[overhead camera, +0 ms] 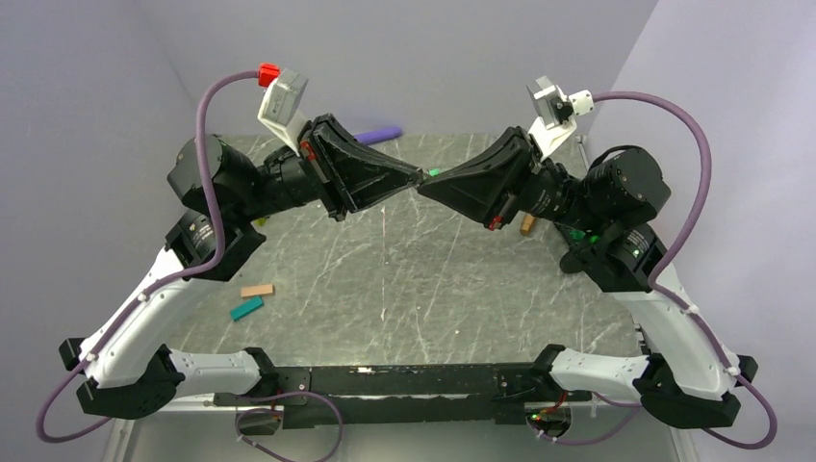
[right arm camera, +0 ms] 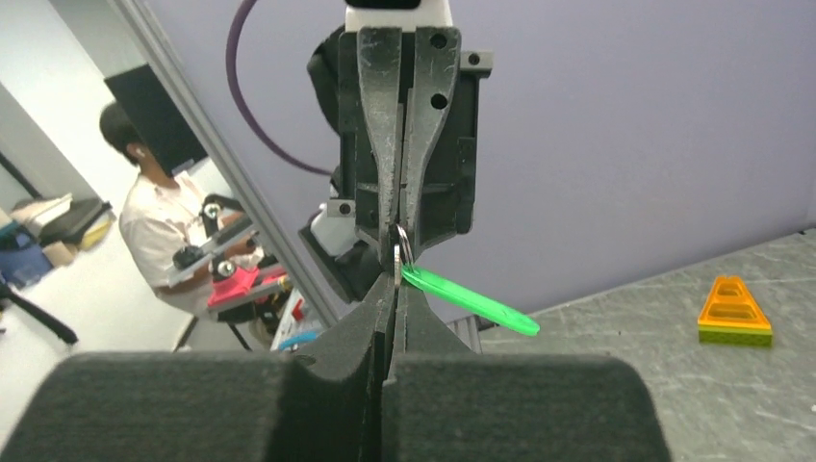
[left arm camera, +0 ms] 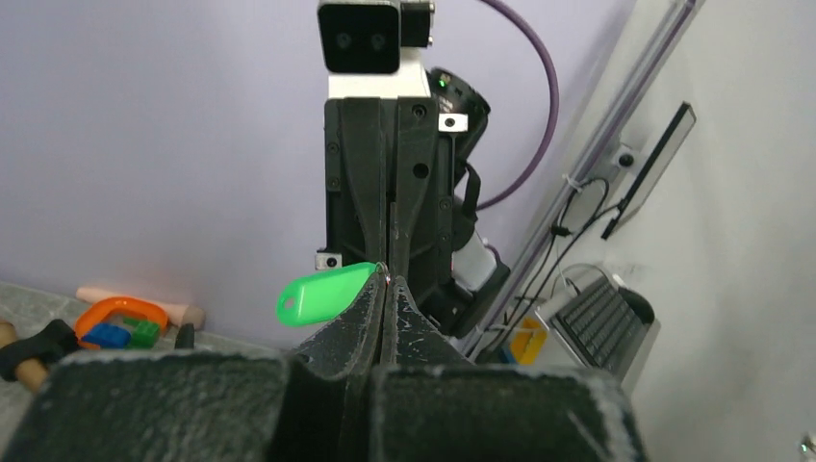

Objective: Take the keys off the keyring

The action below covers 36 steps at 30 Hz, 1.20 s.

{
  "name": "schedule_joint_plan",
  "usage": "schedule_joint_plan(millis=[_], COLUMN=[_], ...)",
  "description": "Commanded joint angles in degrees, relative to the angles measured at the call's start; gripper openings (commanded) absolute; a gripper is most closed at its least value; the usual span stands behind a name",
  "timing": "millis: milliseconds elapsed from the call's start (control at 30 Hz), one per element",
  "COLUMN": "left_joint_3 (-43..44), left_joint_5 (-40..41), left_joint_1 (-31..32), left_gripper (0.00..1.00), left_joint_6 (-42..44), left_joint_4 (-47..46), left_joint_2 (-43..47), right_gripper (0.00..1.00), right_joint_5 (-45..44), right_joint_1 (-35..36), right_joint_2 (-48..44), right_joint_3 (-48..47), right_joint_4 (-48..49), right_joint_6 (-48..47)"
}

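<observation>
Closest to the lens in the left wrist view is the left end effector (left arm camera: 385, 292), black fingers pressed flat together with the little metal keyring (left arm camera: 383, 273) pinched right at the tips. The right end effector (left arm camera: 389, 252) comes in from the top of that frame, nose to nose with it, and its fingers are squeezed together on the same ring as far as I can make out. So both are clamped on the keyring, tip against tip, held up in the air above the worktop (overhead camera: 414, 279), around upper centre of the overhead view.

The keys (left arm camera: 322, 295), really just one flat bright-green tag, stick out sideways from the ring toward the left of the frame, with the body of the tag out in open air.

Further out on the marbled grey worktop, a tan block (overhead camera: 257, 290) and a teal block (overhead camera: 246, 308) lie just beside each other at lower left of the overhead shot. A purple thing (overhead camera: 377, 135) is at the back edge, and an orange triangle piece (right arm camera: 734, 310) is at the right of the right wrist view.
</observation>
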<state>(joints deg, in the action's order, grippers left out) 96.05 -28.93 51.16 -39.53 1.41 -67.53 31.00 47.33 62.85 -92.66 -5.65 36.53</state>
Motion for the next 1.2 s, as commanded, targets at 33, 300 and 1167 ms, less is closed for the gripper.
schedule_joint_plan(millis=[33,300,1167], left_joint_3=[3.1,7.4,11.1], left_joint_5=[-15.7,-18.4,-21.8], left_joint_1=[1.7,1.7,1.5], left_gripper=[0.0,0.0,0.02], left_joint_6=[4.7,10.5,17.9], left_joint_4=[16.2,28.6,45.2], left_joint_2=[-5.4,-7.3,-11.3], right_gripper=[0.0,0.0,0.0], right_joint_5=[2.0,4.2,4.6], right_joint_1=[0.3,0.3,0.3], right_joint_2=[4.1,5.3,6.8], right_joint_3=[-4.5,-7.7,-8.5], right_joint_4=[-11.4,-19.0,-19.7], right_joint_6=[-7.5,-11.7,-11.5])
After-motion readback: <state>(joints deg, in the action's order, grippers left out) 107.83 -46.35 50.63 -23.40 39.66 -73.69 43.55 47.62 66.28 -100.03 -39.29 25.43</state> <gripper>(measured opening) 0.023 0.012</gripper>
